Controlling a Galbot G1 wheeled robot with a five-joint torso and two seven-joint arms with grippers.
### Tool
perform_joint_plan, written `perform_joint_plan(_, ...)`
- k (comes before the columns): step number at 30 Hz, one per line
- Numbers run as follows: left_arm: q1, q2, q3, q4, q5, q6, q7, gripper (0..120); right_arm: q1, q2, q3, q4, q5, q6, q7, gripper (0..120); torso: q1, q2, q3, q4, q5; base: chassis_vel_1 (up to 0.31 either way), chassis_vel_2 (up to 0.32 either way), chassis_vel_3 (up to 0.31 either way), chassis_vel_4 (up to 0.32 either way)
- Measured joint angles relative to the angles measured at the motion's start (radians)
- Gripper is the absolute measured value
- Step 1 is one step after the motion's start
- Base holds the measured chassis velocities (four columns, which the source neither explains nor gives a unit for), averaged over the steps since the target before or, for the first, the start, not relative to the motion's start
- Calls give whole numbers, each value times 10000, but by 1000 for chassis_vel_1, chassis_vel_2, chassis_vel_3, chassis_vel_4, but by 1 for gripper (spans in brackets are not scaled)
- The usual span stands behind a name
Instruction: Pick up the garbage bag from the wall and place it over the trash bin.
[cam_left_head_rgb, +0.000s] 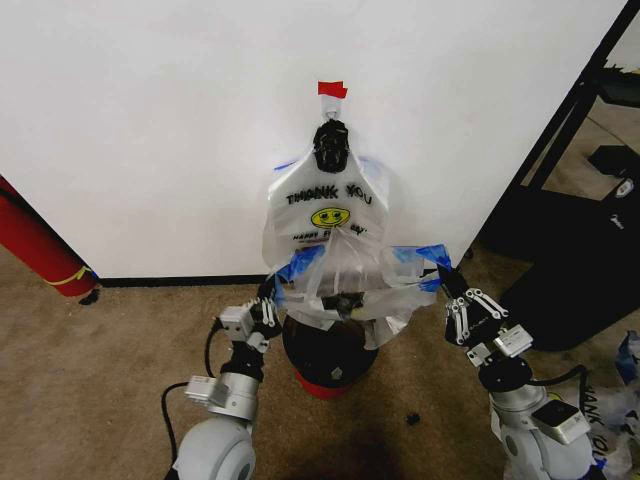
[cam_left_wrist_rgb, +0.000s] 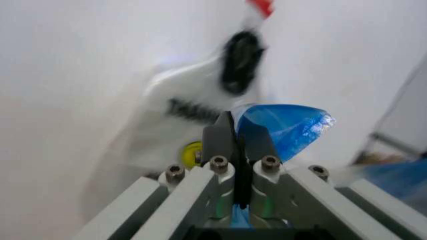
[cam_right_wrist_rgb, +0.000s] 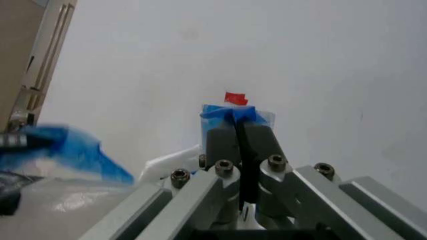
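A: Where's the bag (cam_left_head_rgb: 345, 275)?

B: Stretched open between your two grippers, right over the bin (cam_left_head_rgb: 328, 352), near the wall (cam_left_head_rgb: 150, 120). Its mouth hangs just above the rim. More bags (cam_left_head_rgb: 327, 205) hang on the hook (cam_left_head_rgb: 331, 145) behind, under the red tape (cam_left_head_rgb: 332, 89).

A: Fingers?

B: Left gripper (cam_left_head_rgb: 270, 297) is pinched tight on the blue trim; the left wrist view shows the fingers (cam_left_wrist_rgb: 220, 137) clamped with blue plastic (cam_left_wrist_rgb: 287, 125) bunched past them. Right gripper (cam_left_head_rgb: 447, 282) is the same, fingers (cam_right_wrist_rgb: 223, 140) closed with blue trim (cam_right_wrist_rgb: 233, 112) poking out at the tips.

A: So what do you do well here?

B: Keep both grips closed and the mouth spread wider than the rim. You want both sides level, then lowered together so the trim drops outside the mesh all round. The film's thin, so I'd guess uneven pulling tears it or slips a handle. Watch the slack in the middle; it could fold into the bin and snag.
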Motion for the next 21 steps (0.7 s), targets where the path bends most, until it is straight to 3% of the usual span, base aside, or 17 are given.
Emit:
perform_joint_plan(3,305,-6,208,-467,-444,-20,457,0,4,106,-41,-159,-44,50,-7,0,0,0,0,0,0,0,0,0,0)
perform_joint_plan(7,434,-8,280,-478,-640,-131,691,0,18,168,-66,-229,-94,81,-7,0,0,0,0,0,-1,0,0,0,0)
perform_joint_plan(21,85,302,1044,-973,-4003,-377,1809,0,122,578,-154,-775,-506,662,1018,0,0,0,0,0,-1,0,0,0,0)
